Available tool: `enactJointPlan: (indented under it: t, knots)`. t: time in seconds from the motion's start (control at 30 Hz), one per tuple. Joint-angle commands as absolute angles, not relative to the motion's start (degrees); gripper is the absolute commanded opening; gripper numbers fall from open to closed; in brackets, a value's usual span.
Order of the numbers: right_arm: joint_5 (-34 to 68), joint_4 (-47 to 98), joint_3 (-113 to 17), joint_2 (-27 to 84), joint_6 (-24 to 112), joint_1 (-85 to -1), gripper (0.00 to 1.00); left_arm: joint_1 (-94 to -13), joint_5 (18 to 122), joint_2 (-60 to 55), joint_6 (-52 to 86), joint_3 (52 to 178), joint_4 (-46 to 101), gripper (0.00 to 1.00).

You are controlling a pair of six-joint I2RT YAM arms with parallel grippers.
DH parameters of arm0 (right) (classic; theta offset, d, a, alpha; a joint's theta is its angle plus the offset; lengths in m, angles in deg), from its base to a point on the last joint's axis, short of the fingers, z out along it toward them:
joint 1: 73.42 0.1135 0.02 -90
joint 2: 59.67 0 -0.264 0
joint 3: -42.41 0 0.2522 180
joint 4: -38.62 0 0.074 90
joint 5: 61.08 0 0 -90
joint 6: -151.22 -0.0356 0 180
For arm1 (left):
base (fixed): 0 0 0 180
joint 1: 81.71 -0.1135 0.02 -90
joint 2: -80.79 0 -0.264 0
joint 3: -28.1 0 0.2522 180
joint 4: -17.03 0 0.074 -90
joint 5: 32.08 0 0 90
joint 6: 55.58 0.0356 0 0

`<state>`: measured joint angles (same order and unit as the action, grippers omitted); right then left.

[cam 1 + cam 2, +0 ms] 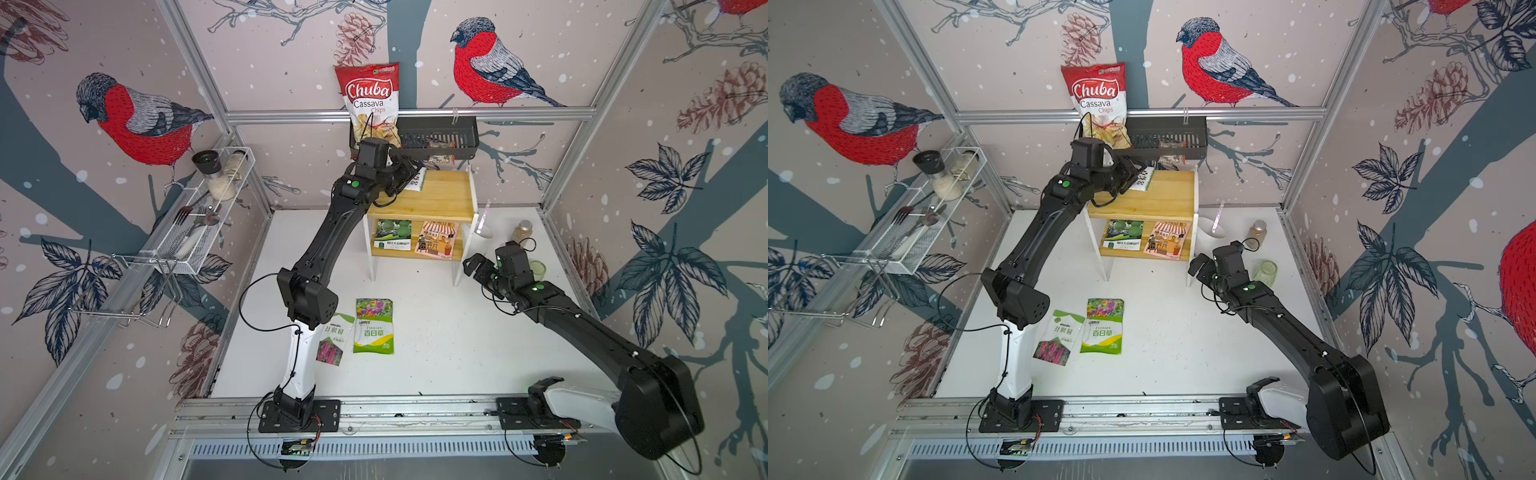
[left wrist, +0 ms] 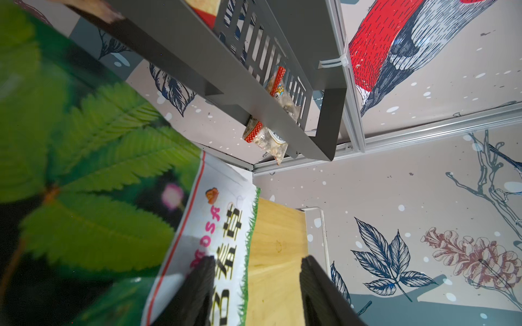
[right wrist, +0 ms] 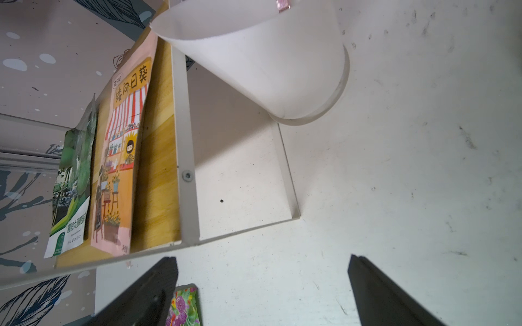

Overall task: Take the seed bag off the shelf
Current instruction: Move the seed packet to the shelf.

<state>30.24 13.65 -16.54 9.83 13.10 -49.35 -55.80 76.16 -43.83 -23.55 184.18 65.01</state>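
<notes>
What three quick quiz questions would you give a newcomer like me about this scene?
1. True or false: the right claw grips a seed bag.
2. How many packets sit on the lower board of the shelf? A one, B two, C four.
3. Which claw is at the seed bag on the top board?
Key: 1 false, it is open and empty. 2 B, a green packet and a pink packet. 3 the left claw.

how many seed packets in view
5: zinnia packet and pink-flower packet on the table; green packet and sunflower packet on the shelf's lower board; leafy packet on its top. Left arm may hide more.
</notes>
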Motion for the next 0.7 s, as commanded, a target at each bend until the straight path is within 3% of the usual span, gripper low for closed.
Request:
enactJointPlan:
  t: [0.0,0.67]
  knots:
    - [30.48,13.77,-16.88,9.68,13.14,-49.29,1.00,-55.04,78.00,-43.54,-22.49,183.84,76.32,0.54]
    - [30.74,13.95,-15.80,8.96,12.09,-49.01,1.00,-46.88,80.24,-38.33,-26.34,176.90,74.03,0.54]
